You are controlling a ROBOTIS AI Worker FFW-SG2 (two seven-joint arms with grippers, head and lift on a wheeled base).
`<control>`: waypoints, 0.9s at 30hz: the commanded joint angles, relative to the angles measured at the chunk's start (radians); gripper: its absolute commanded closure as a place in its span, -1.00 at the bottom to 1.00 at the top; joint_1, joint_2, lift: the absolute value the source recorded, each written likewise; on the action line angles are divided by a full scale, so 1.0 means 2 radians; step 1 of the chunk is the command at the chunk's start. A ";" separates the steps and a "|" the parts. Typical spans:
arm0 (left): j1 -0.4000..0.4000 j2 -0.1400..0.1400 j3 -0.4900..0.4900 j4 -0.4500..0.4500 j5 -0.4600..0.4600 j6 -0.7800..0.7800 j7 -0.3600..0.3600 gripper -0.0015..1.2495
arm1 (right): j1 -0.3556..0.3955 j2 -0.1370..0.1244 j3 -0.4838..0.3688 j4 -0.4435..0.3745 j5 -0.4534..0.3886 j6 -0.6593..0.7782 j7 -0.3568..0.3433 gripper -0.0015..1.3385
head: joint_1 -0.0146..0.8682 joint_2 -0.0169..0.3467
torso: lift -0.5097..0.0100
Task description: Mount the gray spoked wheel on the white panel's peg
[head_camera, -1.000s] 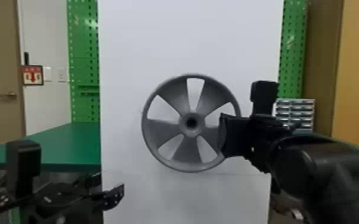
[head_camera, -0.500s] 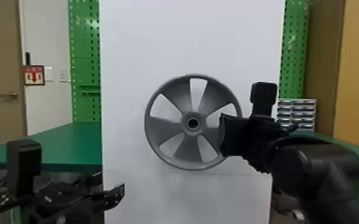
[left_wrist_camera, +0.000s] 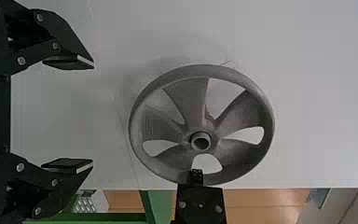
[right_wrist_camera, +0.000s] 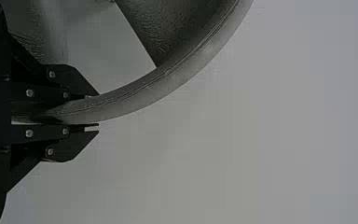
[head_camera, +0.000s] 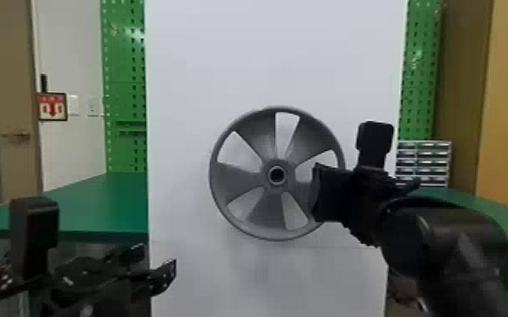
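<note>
Nearest me, low on my left, my left pincer [head_camera: 156,258] has its two fingers spread wide apart. Farther forward, my right pincer [head_camera: 317,193] has the gray spoked wheel [head_camera: 240,178] pinched by its rim, on the right side. The wheel stands upright in front of the white panel [head_camera: 194,84]; whether they touch, I can't tell. Behind the panel, a green desk [head_camera: 97,204] shows to either side, with small drawers [head_camera: 428,163] at the right and green pegboard [head_camera: 124,63] rising behind.
</note>
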 commanded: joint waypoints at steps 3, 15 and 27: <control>0.001 0.001 0.000 0.000 0.000 0.000 0.000 -0.20 | 0.001 0.001 0.000 0.000 -0.002 -0.006 -0.002 0.77 | -0.70 -0.95 | -0.79; 0.001 0.001 0.001 0.000 0.000 0.000 0.000 -0.20 | 0.005 0.001 0.000 0.000 -0.006 -0.016 -0.008 0.67 | -0.70 -0.95 | -0.78; 0.002 0.001 0.001 0.000 0.000 0.000 0.000 -0.20 | 0.008 0.000 0.000 0.000 -0.006 -0.028 -0.008 0.13 | -0.70 -0.95 | -0.78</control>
